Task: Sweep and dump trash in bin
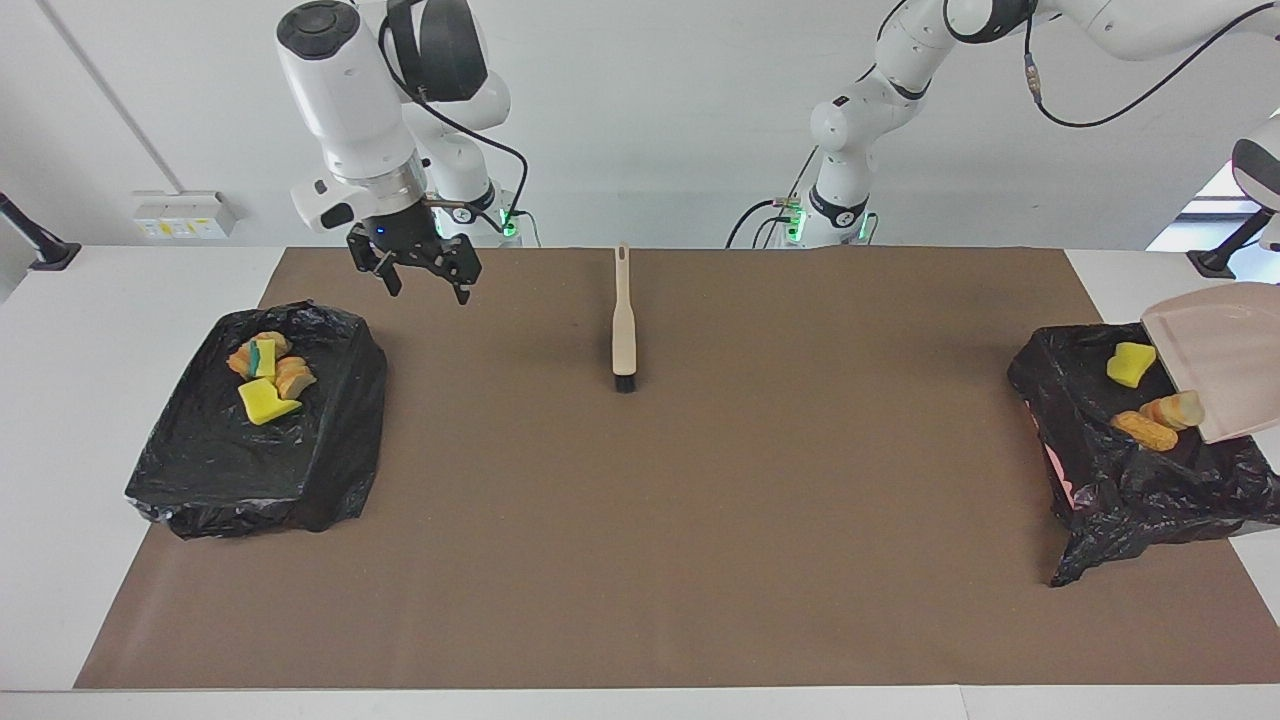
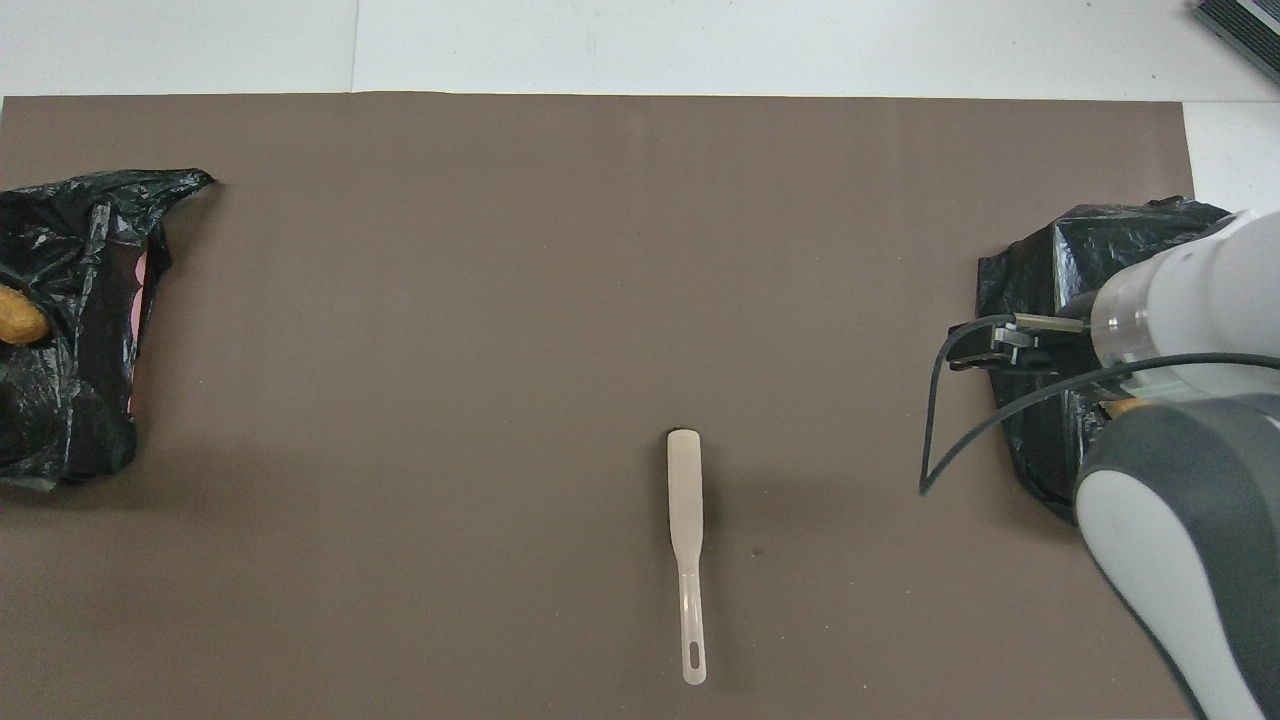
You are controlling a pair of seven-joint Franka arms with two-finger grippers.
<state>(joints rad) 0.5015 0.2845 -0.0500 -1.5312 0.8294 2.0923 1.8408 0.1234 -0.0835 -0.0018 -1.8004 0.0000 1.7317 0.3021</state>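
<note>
The right gripper [image 1: 415,265] is held up with its fingers spread wide and nothing between them, over the brown mat [image 1: 700,550] beside the shallow black-lined tray [image 1: 200,470] at the right arm's end of the desk [image 1: 60,400]. The brush [image 1: 623,320] is left lying flat at mid-desk, handle toward the robots and bristles away from them, well apart from that gripper; sweeping is judged to be paused while the dumping is done.

The left gripper itself is not seen in either view. It is taken to be closed, and the beige dustpan [image 1: 1215,360] is judged to be held by it, since the pan is carried in the air with its handle end cut off at the picture's edge. The pan is tipped steeply, mouth down, over the black-bagged bin [image 1: 1100,480] at the left arm's end, so that its load is shed.

Part of the trash [image 1: 1130,364], a yellow sponge piece and two orange-brown chunks, is seen at the pan's lip and on the bag inside the bin's mouth. The rest, yellow sponges and striped chunks, is piled in the tray, in the corner nearer to the robots.
</note>
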